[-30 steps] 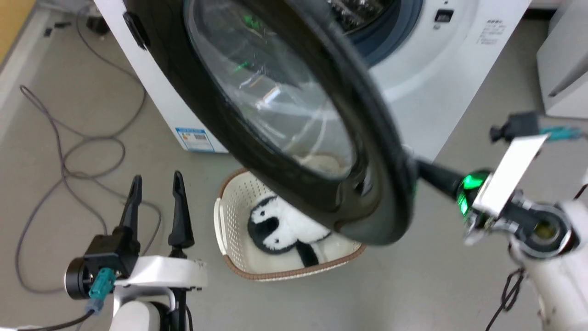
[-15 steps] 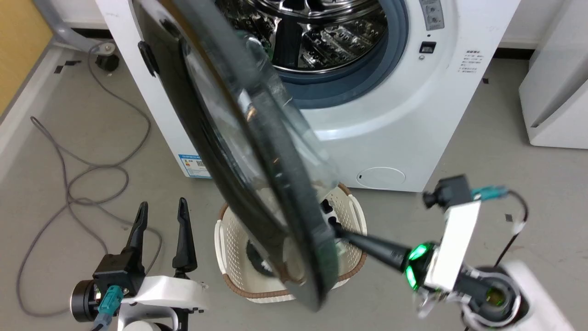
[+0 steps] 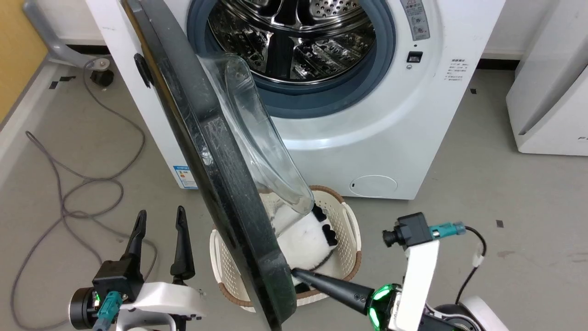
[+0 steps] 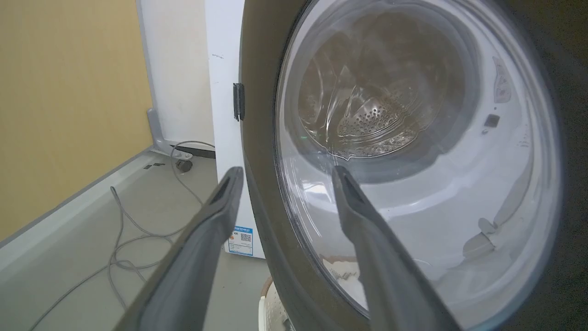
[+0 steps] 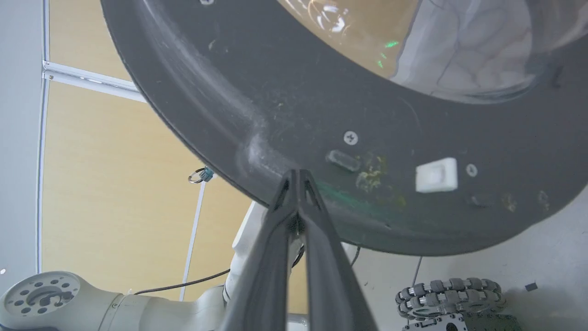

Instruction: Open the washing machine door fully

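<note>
Touching the near rim of the washing machine door (image 3: 216, 151), the right hand (image 3: 296, 272) is closed; left hand (image 3: 161, 214) open, empty.

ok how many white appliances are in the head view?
2. The washing machine stands at centre, its washing machine door swung out on the robot's left. A second white appliance sits at the right edge, cut off by the frame. Others may lie outside the frame.

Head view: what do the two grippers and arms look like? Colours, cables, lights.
Left gripper: two long, dark, tapered fingers on a black block, teal connector with dark cable, white arm shell. Right gripper: same dark fingers, glowing green ring at their base, white bracket carrying a small black camera with teal plug and black cable.
</note>
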### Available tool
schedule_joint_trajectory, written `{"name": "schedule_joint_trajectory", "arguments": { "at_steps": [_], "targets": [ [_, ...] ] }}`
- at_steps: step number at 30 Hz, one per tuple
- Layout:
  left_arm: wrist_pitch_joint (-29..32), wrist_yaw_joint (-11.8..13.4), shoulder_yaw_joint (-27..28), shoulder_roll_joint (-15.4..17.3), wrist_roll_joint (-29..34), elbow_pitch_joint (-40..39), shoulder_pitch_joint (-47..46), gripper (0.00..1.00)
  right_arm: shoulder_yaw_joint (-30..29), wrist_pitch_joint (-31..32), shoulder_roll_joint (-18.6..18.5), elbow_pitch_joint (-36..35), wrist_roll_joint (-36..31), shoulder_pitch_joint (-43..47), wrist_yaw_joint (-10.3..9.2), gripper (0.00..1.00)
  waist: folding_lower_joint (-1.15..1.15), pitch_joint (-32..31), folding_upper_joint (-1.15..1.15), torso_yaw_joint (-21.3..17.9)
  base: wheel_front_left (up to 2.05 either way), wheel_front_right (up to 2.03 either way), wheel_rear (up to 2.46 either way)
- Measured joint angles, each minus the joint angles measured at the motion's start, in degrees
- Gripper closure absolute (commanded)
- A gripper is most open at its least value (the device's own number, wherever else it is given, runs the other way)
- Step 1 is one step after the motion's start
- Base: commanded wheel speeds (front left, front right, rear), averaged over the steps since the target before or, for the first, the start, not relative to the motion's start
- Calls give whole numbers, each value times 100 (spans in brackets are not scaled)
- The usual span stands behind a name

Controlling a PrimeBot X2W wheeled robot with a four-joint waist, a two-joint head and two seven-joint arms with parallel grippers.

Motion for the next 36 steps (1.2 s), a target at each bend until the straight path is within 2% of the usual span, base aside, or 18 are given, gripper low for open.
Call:
{"name": "schedule_joint_trajectory", "arguments": {
  "at_steps": [5,10,15,20,24,26,28,30,32,36],
  "targets": [
    [0,0,26,0,1,36,68,0,-327,-605,-14,-53,-176,53,0,100,0,-117,0,-25,0,0,0],
    [0,-1,90,0,2,60,235,0,-861,-1901,-170,-157,-878,48,0,100,0,-266,0,-87,0,0,0],
    [0,-1,129,0,3,58,263,0,-1081,-3449,-510,-190,-1887,35,0,100,0,-344,0,-166,0,0,0],
    [0,-2,180,-1,4,56,359,0,-1169,-4786,-907,307,-3172,44,1,100,0,-430,0,-240,0,0,0],
    [0,-2,208,-1,4,42,383,0,-1512,-5137,-962,656,-4190,49,2,100,0,-484,0,-292,0,0,0],
    [0,-2,221,0,3,32,400,0,-1826,-5166,-859,708,-4679,60,3,100,0,-503,0,-313,0,0,0],
    [0,-2,224,0,3,27,438,0,-2170,-5181,-781,614,-5456,137,7,100,0,-519,0,-328,0,0,0],
    [-1,-2,224,-2,3,26,462,0,-2463,-5183,-599,477,-5956,253,7,100,0,-530,0,-339,0,0,0],
    [0,-2,226,0,3,25,464,0,-2555,-5182,-506,332,-6615,431,8,100,0,-540,0,-349,0,0,0],
    [-1,-2,226,-1,4,25,468,0,-2679,-5182,-223,91,-7303,810,8,100,0,-557,0,-365,0,0,0]
  ]
}}
